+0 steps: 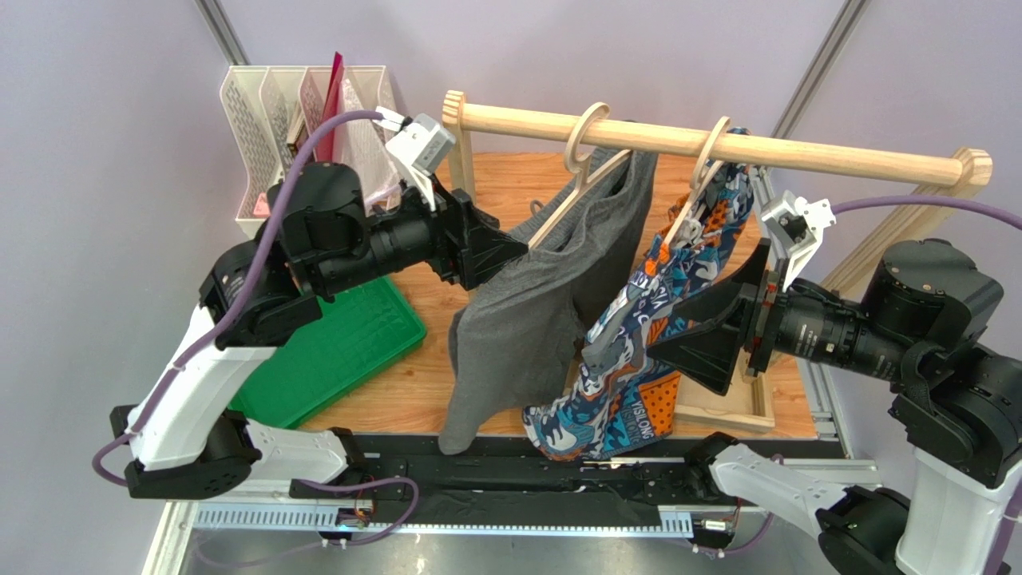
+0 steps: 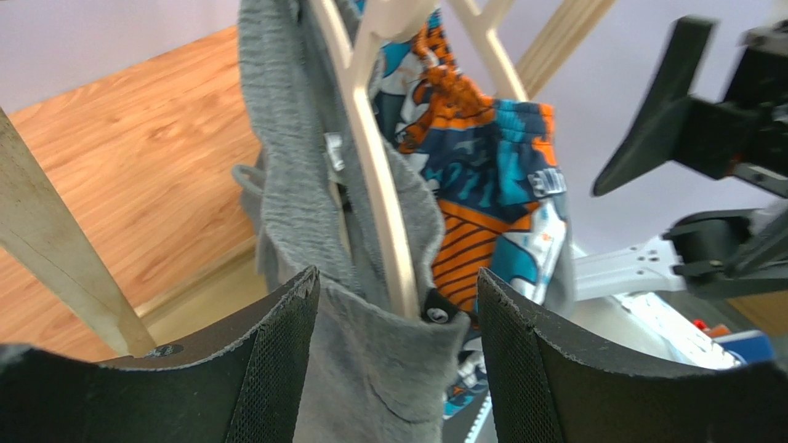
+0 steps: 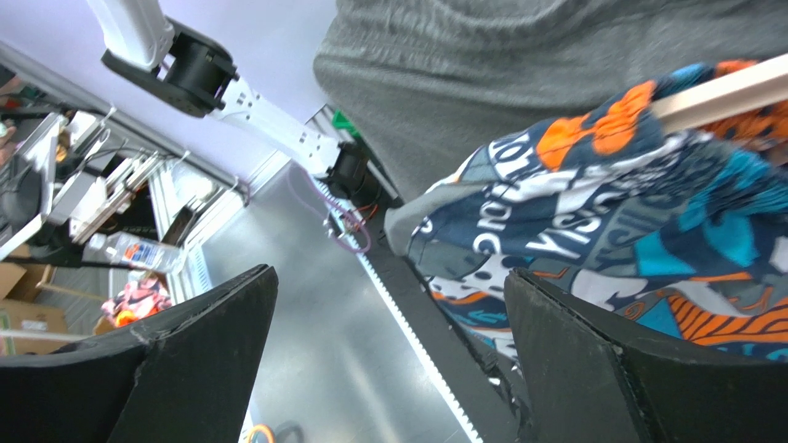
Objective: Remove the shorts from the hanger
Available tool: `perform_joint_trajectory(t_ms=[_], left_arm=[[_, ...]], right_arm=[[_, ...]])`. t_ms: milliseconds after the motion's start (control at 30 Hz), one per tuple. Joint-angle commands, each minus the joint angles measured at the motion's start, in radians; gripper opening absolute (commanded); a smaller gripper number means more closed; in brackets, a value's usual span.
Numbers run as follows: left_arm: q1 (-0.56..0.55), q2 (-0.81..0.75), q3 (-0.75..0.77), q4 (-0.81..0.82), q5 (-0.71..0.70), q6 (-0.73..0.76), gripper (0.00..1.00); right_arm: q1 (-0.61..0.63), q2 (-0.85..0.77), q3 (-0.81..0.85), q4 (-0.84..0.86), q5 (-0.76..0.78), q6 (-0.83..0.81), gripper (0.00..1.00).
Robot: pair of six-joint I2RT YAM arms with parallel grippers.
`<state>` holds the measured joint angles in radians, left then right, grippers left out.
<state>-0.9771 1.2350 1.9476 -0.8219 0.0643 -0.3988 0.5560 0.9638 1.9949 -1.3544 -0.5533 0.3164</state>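
Note:
Two wooden hangers hang from a wooden rail [image 1: 816, 152]. The left hanger [image 1: 584, 134] carries the heather grey shorts [image 1: 540, 300]. The right hanger [image 1: 710, 150] carries the patterned blue, orange and teal shorts [image 1: 648, 347]. My left gripper [image 1: 510, 246] is open at the grey shorts' upper left corner. In the left wrist view the left gripper [image 2: 398, 305] straddles the grey cloth [image 2: 370, 369] and the hanger arm [image 2: 379, 185] without pinching them. My right gripper [image 1: 672, 331] is open beside the patterned shorts, which show at the right of the right wrist view [image 3: 629, 212]. Nothing is gripped between the right gripper's [image 3: 388, 277] fingers.
A green tray [image 1: 336, 347] lies on the wooden table to the left. A white file rack [image 1: 300, 120] stands at the back left. The rail's wooden base frame [image 1: 732, 413] lies under the right arm. A metal surface [image 3: 314, 305] lies below the table's near edge.

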Motion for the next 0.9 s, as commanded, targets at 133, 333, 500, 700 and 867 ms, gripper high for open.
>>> perform_joint_trajectory(t_ms=[133,333,500,700,867], left_arm=[[-0.026,0.040,0.076,-0.045,-0.109,0.048,0.68],[-0.035,0.127,0.165,-0.085,-0.090,0.058,0.70],[-0.040,0.227,0.261,-0.155,-0.106,0.066,0.70],[-0.046,0.325,0.376,-0.221,-0.158,0.064,0.65],[-0.046,0.353,0.409,-0.230,-0.136,0.058,0.53]], right_arm=[[0.007,-0.063,-0.027,0.154,0.233,0.068,1.00],[0.007,-0.066,0.001,0.221,0.247,0.112,0.99],[0.007,-0.066,0.035,0.221,0.300,0.101,0.99],[0.005,-0.037,0.065,0.204,0.287,0.085,0.99],[0.007,0.010,0.137,0.176,0.299,0.087,0.99]])
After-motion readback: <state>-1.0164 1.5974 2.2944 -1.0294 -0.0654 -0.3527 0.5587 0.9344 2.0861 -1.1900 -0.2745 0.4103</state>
